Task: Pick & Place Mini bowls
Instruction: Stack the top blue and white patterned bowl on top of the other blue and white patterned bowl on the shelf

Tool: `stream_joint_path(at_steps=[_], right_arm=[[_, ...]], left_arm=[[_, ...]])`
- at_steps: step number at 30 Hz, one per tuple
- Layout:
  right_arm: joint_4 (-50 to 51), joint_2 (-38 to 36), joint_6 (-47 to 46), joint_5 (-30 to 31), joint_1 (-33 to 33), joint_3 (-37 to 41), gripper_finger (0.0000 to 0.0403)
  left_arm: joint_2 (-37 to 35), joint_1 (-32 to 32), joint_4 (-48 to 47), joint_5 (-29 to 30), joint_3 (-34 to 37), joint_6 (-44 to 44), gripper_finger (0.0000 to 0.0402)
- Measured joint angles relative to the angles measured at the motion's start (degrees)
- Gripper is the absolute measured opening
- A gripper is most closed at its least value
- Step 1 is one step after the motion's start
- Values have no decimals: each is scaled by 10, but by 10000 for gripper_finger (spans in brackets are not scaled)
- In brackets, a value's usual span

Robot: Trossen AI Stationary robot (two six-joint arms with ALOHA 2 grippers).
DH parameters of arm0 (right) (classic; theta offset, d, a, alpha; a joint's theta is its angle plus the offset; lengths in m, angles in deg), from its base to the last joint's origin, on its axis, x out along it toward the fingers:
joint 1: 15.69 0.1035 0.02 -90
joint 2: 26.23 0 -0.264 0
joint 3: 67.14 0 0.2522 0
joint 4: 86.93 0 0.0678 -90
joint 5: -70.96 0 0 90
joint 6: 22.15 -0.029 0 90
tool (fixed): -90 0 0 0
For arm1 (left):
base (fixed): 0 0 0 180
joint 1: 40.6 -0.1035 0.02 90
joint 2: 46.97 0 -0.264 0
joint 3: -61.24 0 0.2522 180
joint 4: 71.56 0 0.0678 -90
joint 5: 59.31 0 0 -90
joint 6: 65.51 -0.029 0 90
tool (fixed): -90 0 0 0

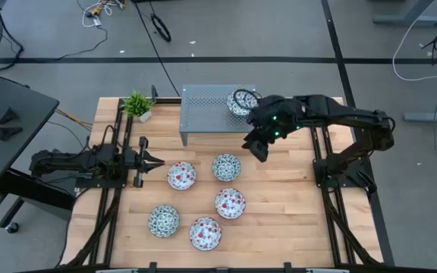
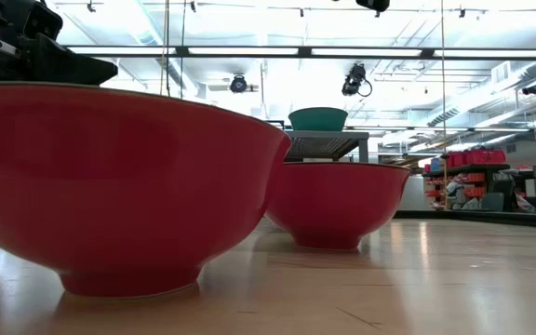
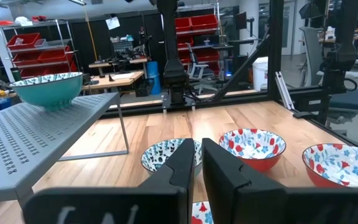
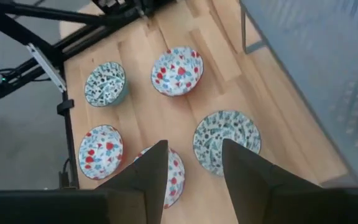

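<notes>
Five mini bowls sit upright on the bare wood table (image 1: pixel 294 227), rims up, loosely clustered mid-table: red-patterned bowl (image 1: pixel 181 176) nearest the left arm, green-patterned bowl (image 1: pixel 226 167) beside it toward the stand, a second red bowl (image 1: pixel 230 203) just in front of that one, then a second green bowl (image 1: pixel 163 221) and a third red bowl (image 1: pixel 205 233) toward the front edge. None touch; narrow gaps of wood between them. Sixth bowl (image 1: pixel 239 103) (teal outside, patterned inside) is up on the grey perforated metal stand (image 1: pixel 203 114), at its right end near the edge.

Bowls are round, glossy ceramic with a small foot ring, so no long axis; openings all face straight up. Stand is a flat punched sheet on thin legs, open underneath.

Open room: wide clear strip of table on the right side and along the front right corner. A small potted plant (image 1: pixel 137 105) sits at the stand's left end.

Right gripper (image 1: pixel 257 144) hovers above the table just in front of the stand's right end, fingers spread, nothing between them (wrist view looks down on the bowl cluster). Left gripper (image 1: pixel 158 161) is held level well above the table's left, tips pointing at the nearest red bowl, fingers nearly together with only a slim gap, nothing grasped.
</notes>
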Motion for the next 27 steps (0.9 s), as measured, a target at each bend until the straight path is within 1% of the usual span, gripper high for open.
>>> stream_joint_path(at_steps=[6,12,20,24,27], right_arm=[[-8,39,-71,0,15,0,153],[-23,85,-79,0,18,1,153],[-39,136,-133,1,18,1,153],[-41,152,-142,27,26,1,153],[-41,159,-174,54,37,1,153]], left_arm=[[0,0,-1,0,0,0,37],[0,0,-2,0,0,0,37],[0,0,-1,0,0,0,37],[0,0,-1,0,0,0,37],[0,0,-1,0,0,0,37]])
